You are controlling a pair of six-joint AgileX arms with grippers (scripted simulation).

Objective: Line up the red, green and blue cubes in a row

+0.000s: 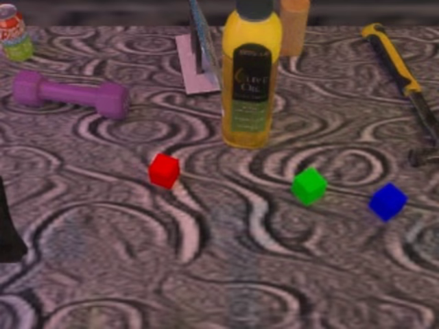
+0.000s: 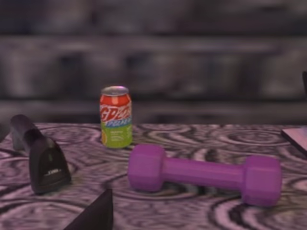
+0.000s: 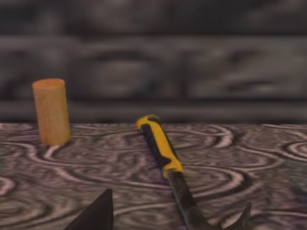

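On the worktop [image 1: 103, 274] the red cube [image 1: 164, 171] sits left of centre, near the yellow bottle [image 1: 250, 75]. The green cube [image 1: 309, 186] lies right of it, well apart, and the blue cube [image 1: 387, 201] just beyond. My left claw [image 2: 93, 215] and right claw [image 3: 93, 215] barely show; I cannot tell their spread.

Rendered simulation tabletop: swirl-patterned table [image 1: 226, 274] scattered with unrelated props.
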